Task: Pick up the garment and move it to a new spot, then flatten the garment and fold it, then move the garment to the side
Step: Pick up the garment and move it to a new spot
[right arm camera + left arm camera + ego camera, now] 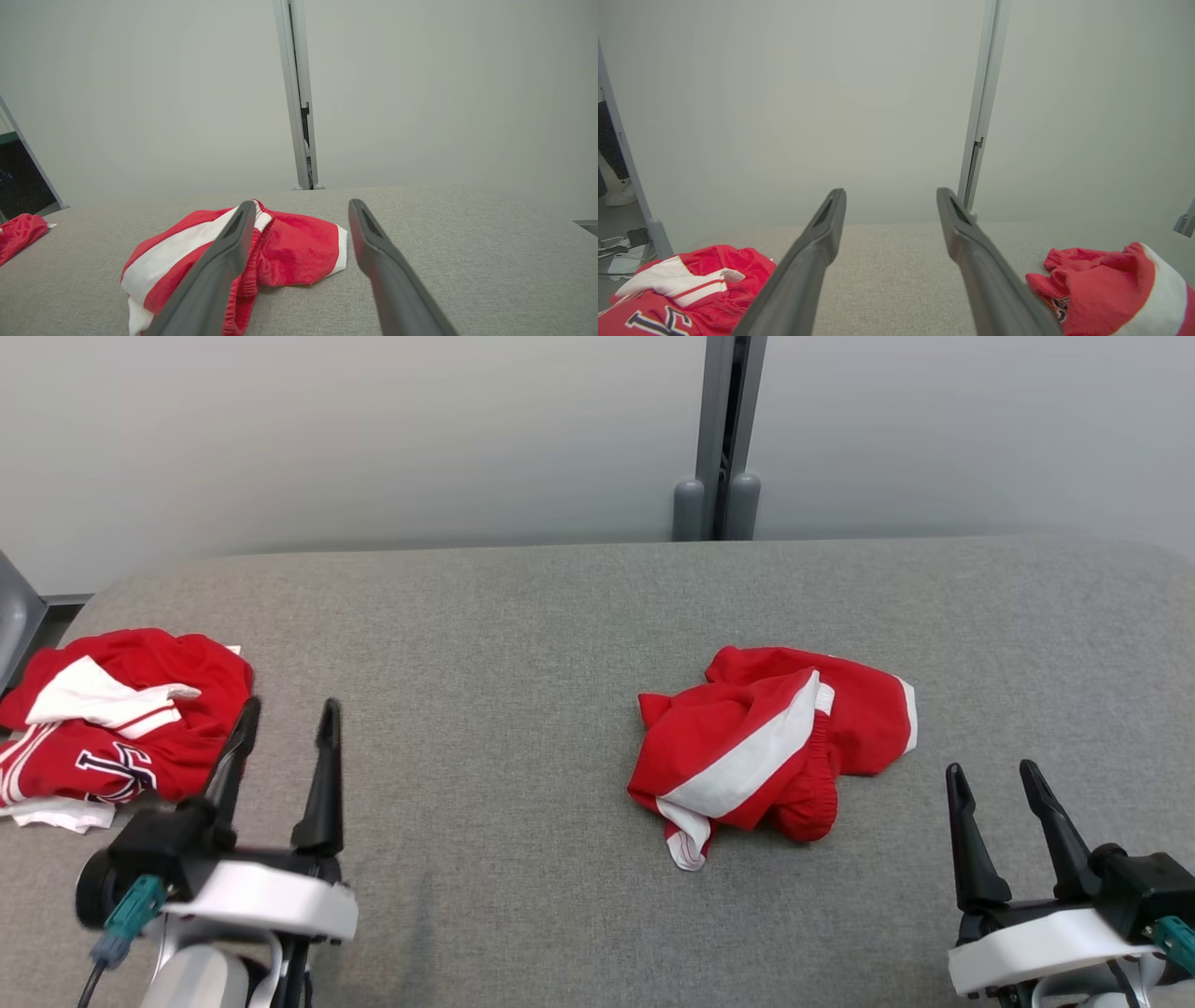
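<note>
Hovering over the table, both grippers empty and the pickup not yet begun.
Nearest, two grippers, the left gripper [289, 705] and the right gripper [990, 768], hang low over the one grey table [523, 644], fingers spread wide, holding nothing. Beyond lie two red-and-white garments: crumpled shorts [766, 747] right of centre, near the right gripper but apart from it, and a heaped jersey [121, 719] at the left edge, just beside the left gripper. Next, the right gripper probably must reach forward and left onto the shorts. One post [724, 429] stands behind.
</note>
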You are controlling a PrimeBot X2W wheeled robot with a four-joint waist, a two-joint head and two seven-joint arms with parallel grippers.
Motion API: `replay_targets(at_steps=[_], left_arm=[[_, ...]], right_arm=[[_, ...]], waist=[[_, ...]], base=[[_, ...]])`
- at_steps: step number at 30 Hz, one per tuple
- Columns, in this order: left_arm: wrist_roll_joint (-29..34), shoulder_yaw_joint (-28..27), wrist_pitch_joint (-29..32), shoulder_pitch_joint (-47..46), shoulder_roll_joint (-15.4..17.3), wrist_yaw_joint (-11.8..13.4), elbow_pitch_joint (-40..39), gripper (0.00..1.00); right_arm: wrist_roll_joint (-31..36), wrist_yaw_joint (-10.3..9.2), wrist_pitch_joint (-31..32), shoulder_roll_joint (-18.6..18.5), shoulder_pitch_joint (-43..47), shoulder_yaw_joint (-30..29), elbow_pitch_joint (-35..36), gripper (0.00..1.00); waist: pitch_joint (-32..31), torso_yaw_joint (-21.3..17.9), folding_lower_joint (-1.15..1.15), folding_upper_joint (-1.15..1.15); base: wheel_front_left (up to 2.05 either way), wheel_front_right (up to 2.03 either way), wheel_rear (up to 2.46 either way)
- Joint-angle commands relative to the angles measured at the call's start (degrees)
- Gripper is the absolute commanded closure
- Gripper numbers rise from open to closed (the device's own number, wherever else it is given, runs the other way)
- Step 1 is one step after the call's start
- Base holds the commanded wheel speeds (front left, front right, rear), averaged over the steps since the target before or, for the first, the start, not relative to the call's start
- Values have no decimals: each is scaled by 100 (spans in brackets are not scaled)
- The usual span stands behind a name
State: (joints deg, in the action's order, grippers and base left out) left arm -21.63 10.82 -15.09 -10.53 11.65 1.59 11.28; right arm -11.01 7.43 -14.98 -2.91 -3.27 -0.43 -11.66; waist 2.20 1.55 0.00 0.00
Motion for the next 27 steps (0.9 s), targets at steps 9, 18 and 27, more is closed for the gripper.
replay_targets(at_steps=[9, 18, 27], left_arm=[[245, -478, -11, 961, 18, 61, -189, 0], [346, -579, -11, 1280, -136, 7, -68, 0], [461, -640, -11, 1379, -221, -22, -102, 0]], right_arm=[[-26, 11, -32, -110, 263, -1, -17, 0], [2, 11, -32, -109, 455, -87, -6, 0], [10, 11, -23, -113, 554, -130, 0, 0]], waist=[[-224, 77, 0, 0], [-309, 98, 0, 0], [-347, 88, 0, 0]], base=[[0, 0, 0], [0, 0, 0], [0, 0, 0]])
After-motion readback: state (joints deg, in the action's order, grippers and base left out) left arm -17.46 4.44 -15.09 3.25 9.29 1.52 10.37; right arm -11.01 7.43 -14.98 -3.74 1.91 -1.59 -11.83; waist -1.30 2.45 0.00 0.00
